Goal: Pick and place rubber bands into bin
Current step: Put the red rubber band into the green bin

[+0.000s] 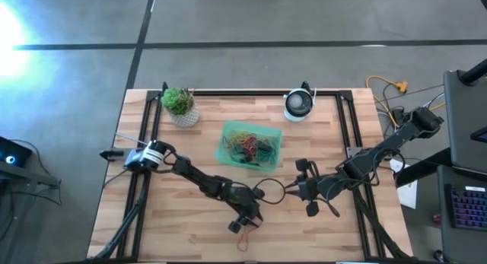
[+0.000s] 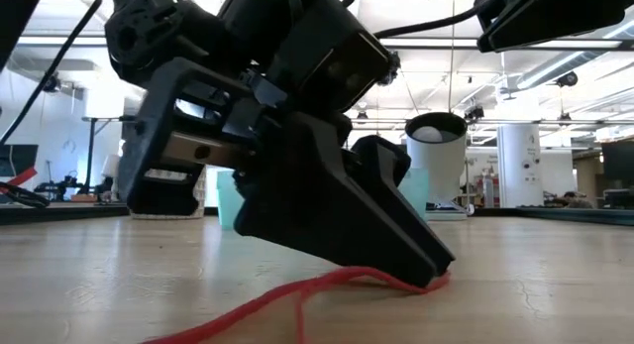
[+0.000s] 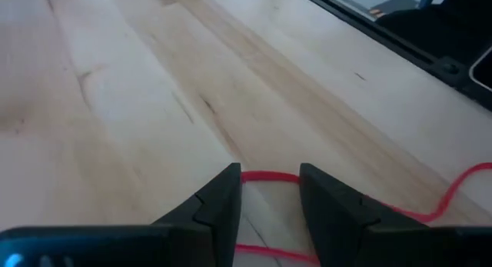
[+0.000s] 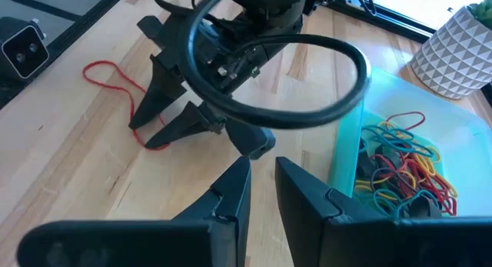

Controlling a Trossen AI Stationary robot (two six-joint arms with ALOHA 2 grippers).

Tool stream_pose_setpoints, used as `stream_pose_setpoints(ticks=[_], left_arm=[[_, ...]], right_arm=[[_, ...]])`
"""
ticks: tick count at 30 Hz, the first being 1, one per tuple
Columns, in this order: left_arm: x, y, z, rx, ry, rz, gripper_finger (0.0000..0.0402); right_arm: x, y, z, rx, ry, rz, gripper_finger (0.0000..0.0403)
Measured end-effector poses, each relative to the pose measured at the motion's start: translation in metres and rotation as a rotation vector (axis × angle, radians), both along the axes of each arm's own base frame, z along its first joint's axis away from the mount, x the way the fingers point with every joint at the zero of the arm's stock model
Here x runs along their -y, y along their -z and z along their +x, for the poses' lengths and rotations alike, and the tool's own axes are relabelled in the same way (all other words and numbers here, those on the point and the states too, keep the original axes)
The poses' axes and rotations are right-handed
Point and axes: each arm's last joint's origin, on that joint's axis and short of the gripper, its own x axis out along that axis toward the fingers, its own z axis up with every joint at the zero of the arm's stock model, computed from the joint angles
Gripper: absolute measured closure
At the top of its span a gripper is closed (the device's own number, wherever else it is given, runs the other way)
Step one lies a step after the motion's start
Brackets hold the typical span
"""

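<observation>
A loose red rubber band (image 1: 242, 241) lies flat on the wood near the table's front edge. My left gripper (image 3: 269, 175) is open, slanting down at it, its fingertips low at the table, and a strand of the band (image 3: 269, 177) runs across the gap between them. The green bin (image 1: 225, 135) stands at the table's middle back and holds many coloured rubber bands (image 4: 403, 171). To the right of the left arm, my right gripper (image 4: 261, 171) hovers above the table, narrowly open with nothing between its fingers. My left gripper comes at one end of the red band (image 4: 154, 140) slanting down from the table's far left. In the low view its fingertip (image 2: 431, 270) sits right at the band, which lies slack on the wood. Whether the fingers touch the band, I cannot tell.
A white pot with a green plant (image 1: 180, 106) stands at the back left. A round white and dark device (image 1: 298, 104) stands at the back right. A black cable loop (image 4: 307, 90) arches over the left wrist. Bare wood lies at the front left.
</observation>
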Motion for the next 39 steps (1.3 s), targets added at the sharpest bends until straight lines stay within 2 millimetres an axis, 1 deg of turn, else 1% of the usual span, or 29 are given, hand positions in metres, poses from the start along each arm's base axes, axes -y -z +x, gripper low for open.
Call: stream_pose_setpoints(ticks=[4, 8, 11, 18, 20, 23, 28, 32, 39], left_arm=[[-0.006, -0.001, 0.003, 0.005, -0.018, 0.001, 0.0283], [-0.006, -0.001, 0.002, -0.001, -0.021, -0.001, 0.0283], [-0.007, -0.003, 0.000, -0.036, -0.018, 0.008, 0.0283], [-0.010, -0.021, -0.011, -0.139, -0.022, 0.043, 0.0283], [-0.011, -0.032, -0.013, -0.123, -0.040, 0.051, 0.0283], [-0.009, -0.040, -0.014, -0.097, -0.054, 0.072, 0.0283], [-0.005, -0.037, -0.015, -0.073, -0.068, 0.138, 0.0283], [-0.006, -0.025, -0.013, -0.088, -0.125, 0.189, 0.0283], [-0.011, -0.025, -0.011, -0.093, -0.187, 0.194, 0.0283]], right_arm=[[0.000, 0.000, 0.000, 0.000, 0.000, 0.000, 0.0346], [0.000, 0.000, 0.000, -0.001, 0.002, 0.002, 0.0346], [0.000, 0.001, 0.000, -0.009, 0.002, -0.003, 0.0346], [0.001, 0.002, -0.001, -0.019, 0.001, -0.009, 0.0346], [0.001, 0.002, -0.001, -0.020, 0.001, -0.010, 0.0346], [0.001, 0.002, -0.001, -0.020, 0.001, -0.010, 0.0346], [0.001, 0.002, -0.001, -0.020, 0.001, -0.010, 0.0346], [0.001, 0.002, -0.001, -0.020, 0.001, -0.010, 0.0346], [0.001, 0.002, -0.001, -0.019, 0.001, -0.009, 0.0346]])
